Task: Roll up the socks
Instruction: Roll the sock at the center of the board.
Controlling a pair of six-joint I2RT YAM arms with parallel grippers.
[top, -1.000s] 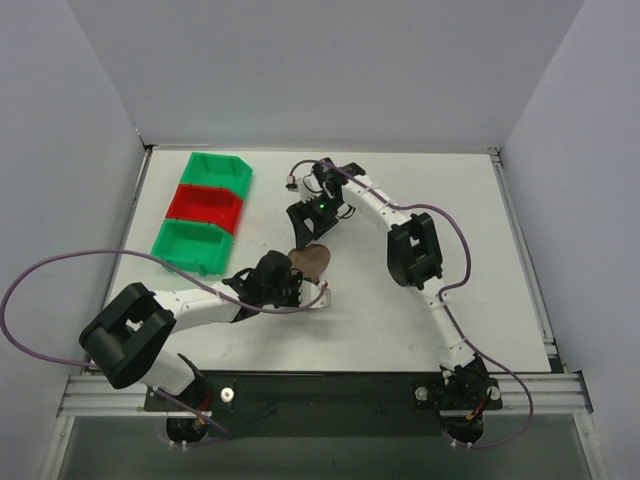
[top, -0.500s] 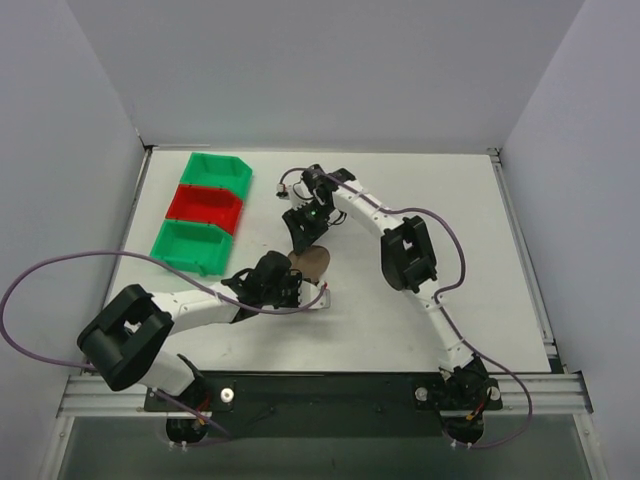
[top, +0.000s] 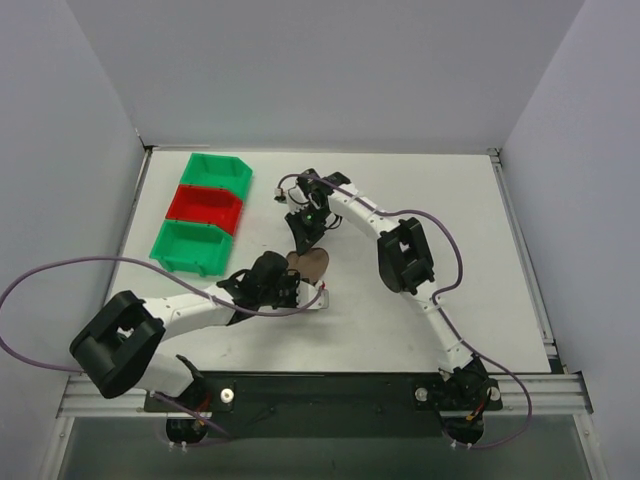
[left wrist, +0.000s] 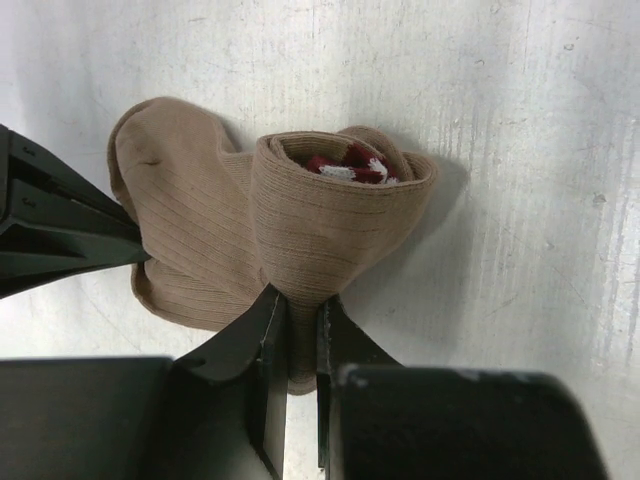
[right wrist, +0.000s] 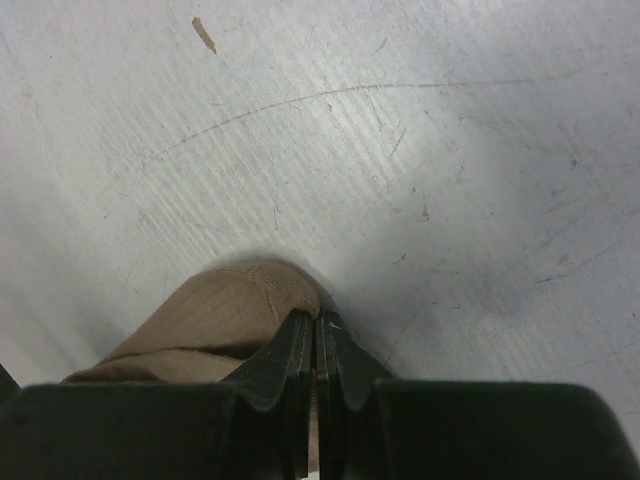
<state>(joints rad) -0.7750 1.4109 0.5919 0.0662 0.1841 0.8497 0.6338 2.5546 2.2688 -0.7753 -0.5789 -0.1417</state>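
The sock (top: pixel 312 265) lies on the table (top: pixel 450 200), a little left of the middle and between the two grippers. In the left wrist view it is partly rolled. The right part is a tan roll (left wrist: pixel 335 215) standing open toward the far side, with the maroon, white-striped cuff (left wrist: pixel 350 165) showing inside the coil. The left part (left wrist: pixel 180 230) lies flat on the table as a rounded flap, joined to the roll.

The left gripper (left wrist: pixel 297 300) reaches in from the near side. Its jaws are closed tight on the near end of the roll, with a fold of tan knit pinched between them. In the top view this gripper (top: pixel 298 290) sits at the sock's near edge, its arm running off to the near left.

The right gripper (right wrist: pixel 315 322) comes down from the far side. Its jaws are pressed together at the rounded edge of the flat part, and a thin strip of tan shows between them, so it seems to be pinching the sock there. From the left wrist its black fingers (left wrist: pixel 70 225) point at the flap's left edge.

Three bins stand in a row at the far left, well apart from the sock: a green bin (top: pixel 218 170) farthest, a red bin (top: pixel 206 205) in the middle and a second green bin (top: pixel 190 245) nearest. The table is white and finely scratched.
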